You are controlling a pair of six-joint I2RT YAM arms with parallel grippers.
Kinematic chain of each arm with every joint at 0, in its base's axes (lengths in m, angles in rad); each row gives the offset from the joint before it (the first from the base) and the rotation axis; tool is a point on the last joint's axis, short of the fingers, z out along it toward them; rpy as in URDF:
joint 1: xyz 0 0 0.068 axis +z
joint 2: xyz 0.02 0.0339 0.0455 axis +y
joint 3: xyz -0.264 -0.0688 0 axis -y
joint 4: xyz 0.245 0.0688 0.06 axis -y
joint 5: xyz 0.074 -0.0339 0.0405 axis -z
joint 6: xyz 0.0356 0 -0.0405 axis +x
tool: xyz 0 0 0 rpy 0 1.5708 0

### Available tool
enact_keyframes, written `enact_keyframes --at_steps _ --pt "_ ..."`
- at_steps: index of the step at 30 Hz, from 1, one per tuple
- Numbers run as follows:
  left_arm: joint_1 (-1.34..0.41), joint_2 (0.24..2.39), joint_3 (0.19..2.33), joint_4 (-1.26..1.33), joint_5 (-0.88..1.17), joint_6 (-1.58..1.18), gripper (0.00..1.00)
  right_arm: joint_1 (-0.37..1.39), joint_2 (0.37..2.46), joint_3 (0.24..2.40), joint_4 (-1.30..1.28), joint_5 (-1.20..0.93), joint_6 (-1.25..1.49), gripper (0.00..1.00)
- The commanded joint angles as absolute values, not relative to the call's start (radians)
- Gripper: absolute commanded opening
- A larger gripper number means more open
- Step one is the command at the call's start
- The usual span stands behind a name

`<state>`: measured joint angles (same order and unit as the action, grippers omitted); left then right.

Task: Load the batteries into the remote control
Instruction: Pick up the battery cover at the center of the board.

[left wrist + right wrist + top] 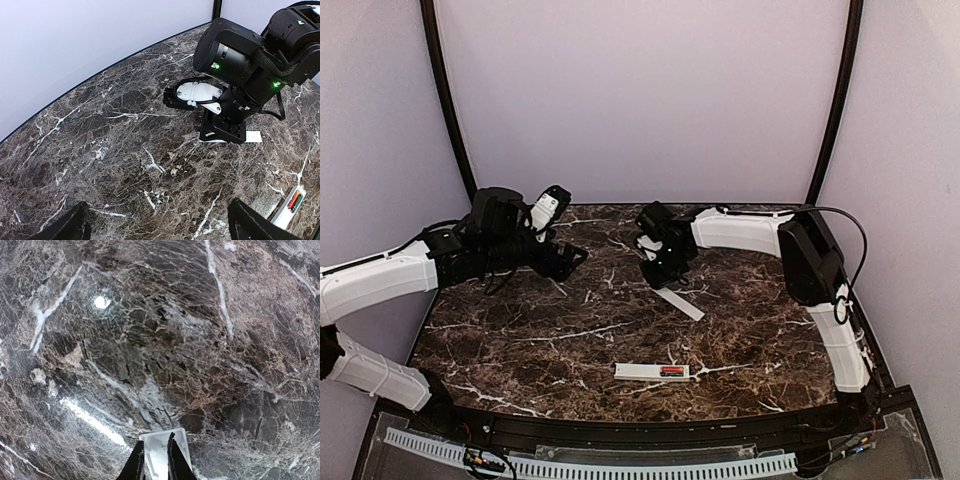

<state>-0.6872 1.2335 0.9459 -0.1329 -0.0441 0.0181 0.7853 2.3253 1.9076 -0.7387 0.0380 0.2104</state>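
White-grey plastic remote control [642, 371], batteries [295, 200] seated in its slot, lies well apart, nearward of both grippers. Probably light, stiff and slick: hold by long edges. Right gripper [156, 441] pressed nearly together at cover plate [156, 461] end; left gripper [160, 227] spread, empty.

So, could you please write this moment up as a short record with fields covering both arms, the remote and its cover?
left gripper: jaws wide open, holding nothing, above the marble
right gripper: jaws almost closed, tips over one end of the cover plate; contact unclear
remote control: lying flat near the front edge, compartment uncovered
batteries: one red, one green, side by side inside the remote control
table: dark marble top
task state: batteries seated, cover plate not yet on
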Motion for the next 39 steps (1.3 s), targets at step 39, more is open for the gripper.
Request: enact_keyframes --at_steps 39 --pt "-0.681 1.218 0.943 -0.154 -0.002 0.017 0.94 0.78 2.354 1.893 -0.747 0.049 0.213 0.0"
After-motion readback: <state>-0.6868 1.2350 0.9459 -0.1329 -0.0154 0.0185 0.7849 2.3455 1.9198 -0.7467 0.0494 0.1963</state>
